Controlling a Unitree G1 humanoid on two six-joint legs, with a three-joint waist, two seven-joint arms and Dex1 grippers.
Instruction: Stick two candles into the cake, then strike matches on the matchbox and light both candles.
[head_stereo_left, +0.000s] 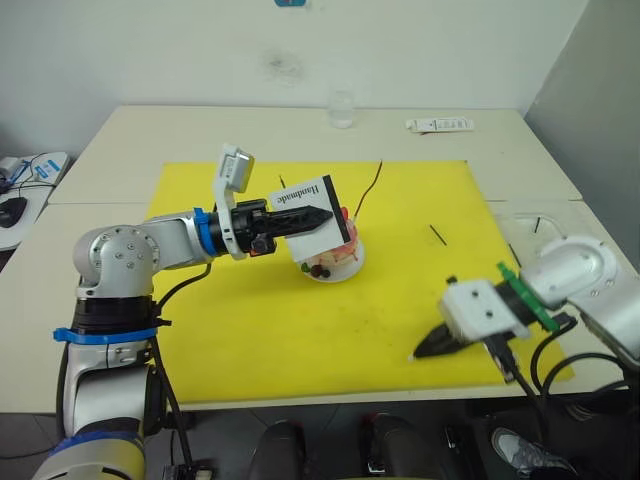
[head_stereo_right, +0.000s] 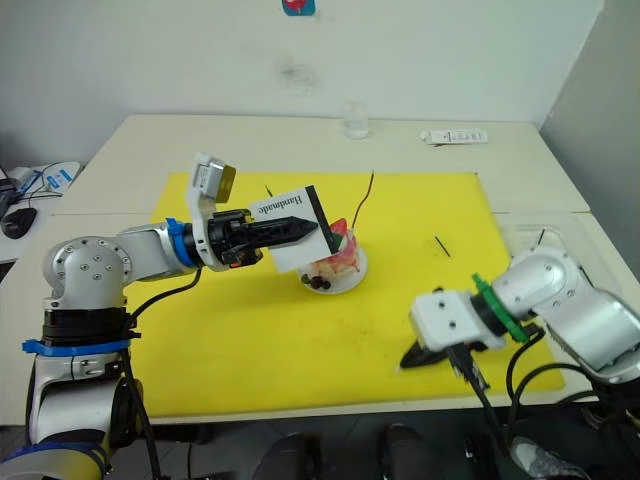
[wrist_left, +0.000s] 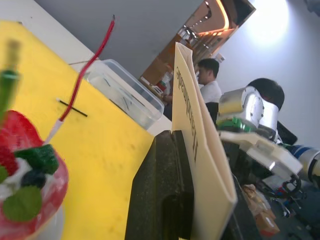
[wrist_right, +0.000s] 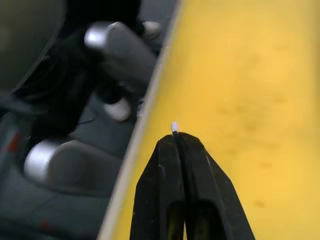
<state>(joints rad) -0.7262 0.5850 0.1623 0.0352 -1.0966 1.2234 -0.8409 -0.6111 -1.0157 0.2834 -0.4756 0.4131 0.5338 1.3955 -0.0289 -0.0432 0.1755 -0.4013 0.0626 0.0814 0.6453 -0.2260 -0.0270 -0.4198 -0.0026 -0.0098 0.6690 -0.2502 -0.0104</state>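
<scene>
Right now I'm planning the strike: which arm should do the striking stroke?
Probably the right. The right claw is shut on a match, its white tip poking out, low over the yellow mat. The left claw clamps the matchbox above the cake, so it can simply steady the box.

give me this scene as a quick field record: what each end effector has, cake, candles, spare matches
left end effector: shut on the matchbox, held above the mat beside the cake
right end effector: shut on a match, only its pale tip shows, low over the near right of the yellow mat
cake: on a white plate, mid mat
candles: red candle and green candle both stuck in the cake
flames: none visible
spare match: lying on the mat to the right of the cake
</scene>
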